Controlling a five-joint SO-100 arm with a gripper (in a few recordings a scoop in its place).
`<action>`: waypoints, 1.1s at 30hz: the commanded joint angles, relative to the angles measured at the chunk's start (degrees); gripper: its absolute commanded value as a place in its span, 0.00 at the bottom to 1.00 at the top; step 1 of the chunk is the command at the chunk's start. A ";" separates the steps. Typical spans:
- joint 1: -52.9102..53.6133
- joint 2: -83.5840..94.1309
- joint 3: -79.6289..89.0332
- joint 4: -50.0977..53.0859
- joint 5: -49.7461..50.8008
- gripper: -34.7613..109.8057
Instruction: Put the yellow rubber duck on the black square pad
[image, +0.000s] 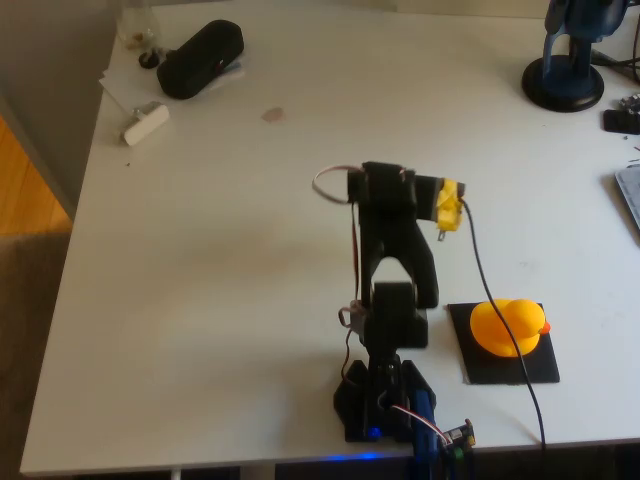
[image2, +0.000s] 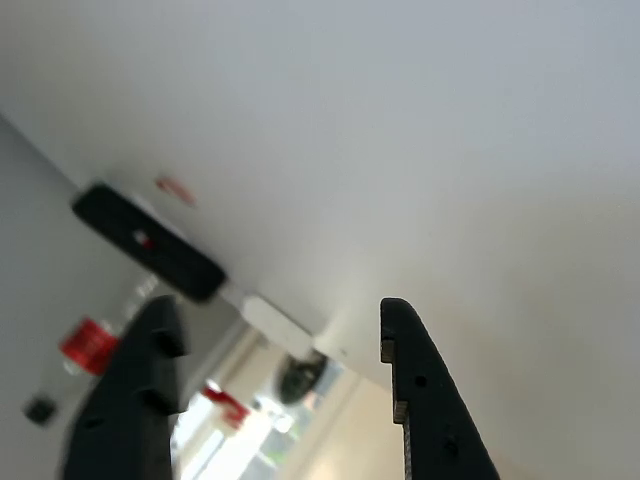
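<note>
White table (image: 220, 250) carries everything, with orange wood floor at its left edge in the overhead view. There the yellow rubber duck (image: 508, 326) sits on the black square pad (image: 502, 345), right of the folded black arm (image: 392, 290). The wrist view shows the gripper (image2: 285, 385) partly open and empty above bare tabletop, with a black oblong pouch (image2: 148, 243) and a small white block (image2: 278, 325) beyond

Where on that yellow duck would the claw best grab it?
Probably around the yellow rubber duck's rounded body, coming down from above. It sits on the black square pad with open space around it, beak toward the right of the overhead view. The gripper is only partly open, not wide enough.
</note>
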 joint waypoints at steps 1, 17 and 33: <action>-4.48 8.96 5.80 -0.70 0.44 0.33; -9.23 34.01 23.64 0.09 -0.62 0.31; -8.70 34.10 23.47 0.18 -0.53 0.28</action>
